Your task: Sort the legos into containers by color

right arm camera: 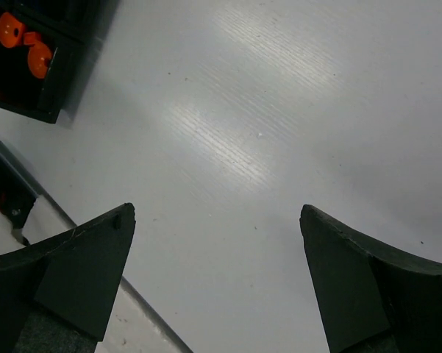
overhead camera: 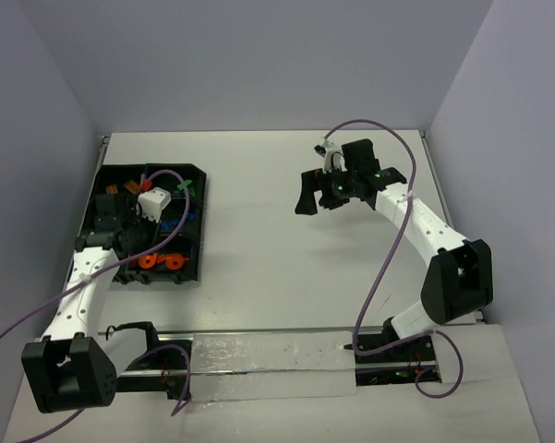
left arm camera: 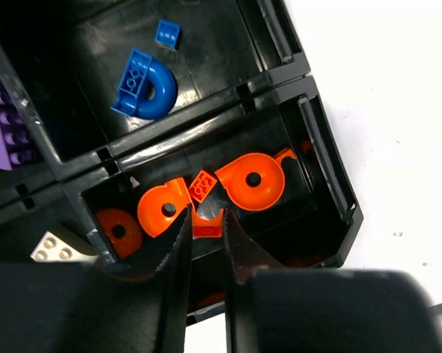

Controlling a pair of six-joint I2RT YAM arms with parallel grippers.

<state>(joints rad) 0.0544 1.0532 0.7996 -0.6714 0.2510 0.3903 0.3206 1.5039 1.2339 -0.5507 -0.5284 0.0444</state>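
The black compartment tray (overhead camera: 203, 217) lies at the table's left. My left gripper (overhead camera: 146, 249) hangs over its near right compartment. In the left wrist view the gripper (left arm camera: 204, 220) is shut on a small orange lego (left arm camera: 204, 228), held just above several orange rounded legos (left arm camera: 251, 180) and a tiny orange-red brick (left arm camera: 202, 184). A blue arch (left arm camera: 148, 87) and a small blue brick (left arm camera: 168, 33) lie in the compartment behind, and a purple brick (left arm camera: 11, 129) shows at the left edge. My right gripper (overhead camera: 319, 198) is open over bare table, nothing between its fingers (right arm camera: 95, 250).
The tray's divider walls (left arm camera: 206, 121) rise around the orange compartment, its outer wall (left arm camera: 331, 191) close on the right. A pale brick (left arm camera: 55, 248) sits in the compartment to the left. The tray's corner (right arm camera: 51, 88) with orange pieces (right arm camera: 29, 51) shows far off in the right wrist view.
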